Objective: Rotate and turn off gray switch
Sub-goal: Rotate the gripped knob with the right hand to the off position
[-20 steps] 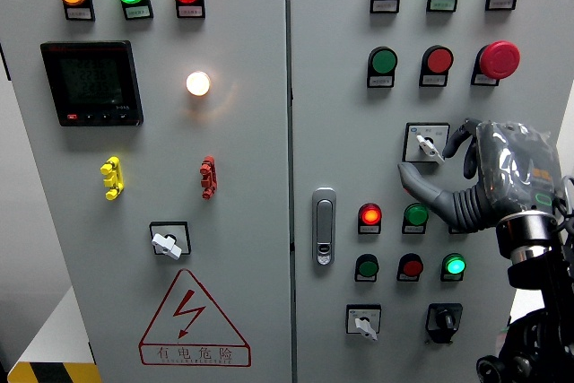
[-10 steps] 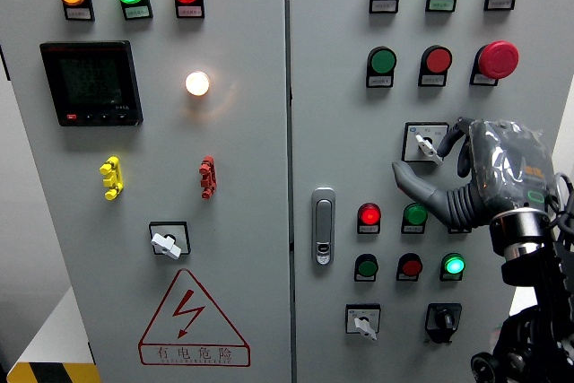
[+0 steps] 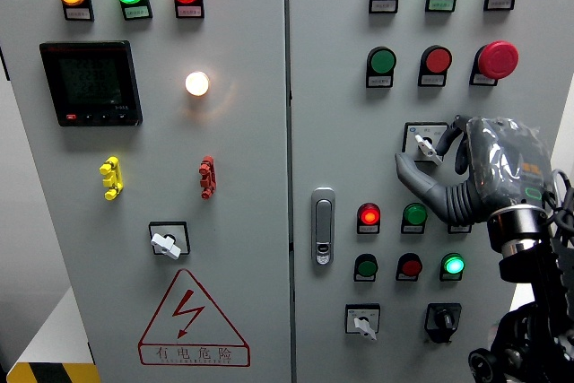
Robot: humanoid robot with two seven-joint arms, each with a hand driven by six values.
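The switch (image 3: 425, 143) is between the right hand's open fingers; a turn toward 12 o'clock is judged next.

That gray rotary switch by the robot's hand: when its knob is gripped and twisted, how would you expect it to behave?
The gray switch sits fixed in the cabinet door, so it probably turns in place rather than shifting. Its knob is a small, narrow lever that looks rigid, likely stiff under the fingers. Being small and smooth-looking, it may slip from the right hand, whose grip on it is hard to confirm here.
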